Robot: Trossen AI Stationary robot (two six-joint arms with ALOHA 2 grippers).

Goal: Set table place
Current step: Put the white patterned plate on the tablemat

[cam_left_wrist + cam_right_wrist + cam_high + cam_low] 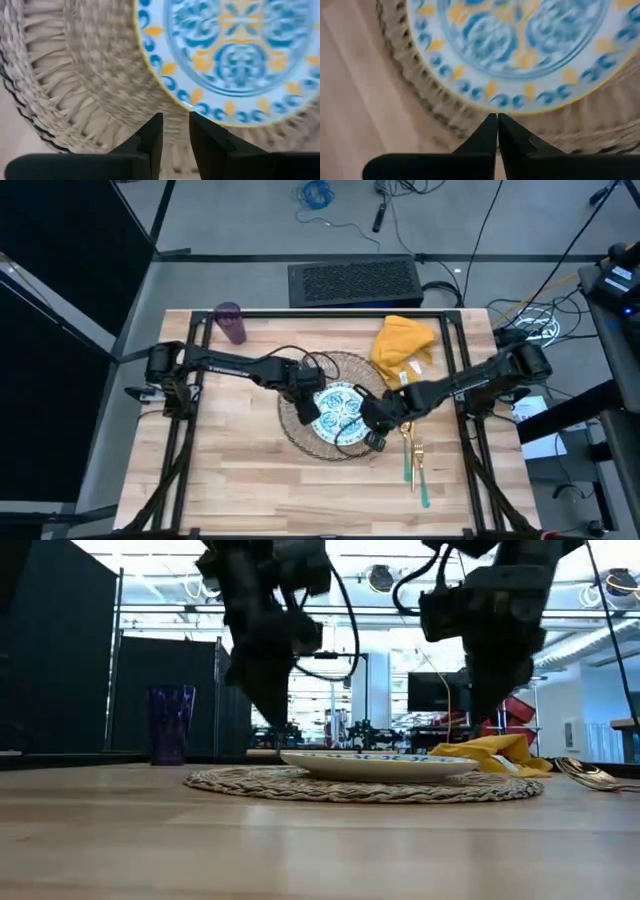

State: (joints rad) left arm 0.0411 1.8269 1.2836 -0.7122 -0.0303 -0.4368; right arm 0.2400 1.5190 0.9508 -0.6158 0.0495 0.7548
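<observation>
The plank table (250,490) carried a round woven straw mat (296,426) near its middle, with the teal-patterned plate (338,412) lying flat on it. A mustard napkin (402,345) sat crumpled just beyond the mat. The purple cup (231,322) stood at the far left corner. A gold fork and spoon with teal handles (415,465) lay right of the mat. The left hand (175,131) hung over the mat beside the plate's rim, fingers slightly parted, grasping nothing. The right hand (497,125) hovered at the plate's opposite edge, clenched and empty.

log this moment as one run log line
plate on mat | left gripper at plate's left rim, nearly shut, empty | right gripper at right rim, shut, empty | cup, napkin, cutlery unplaced
</observation>
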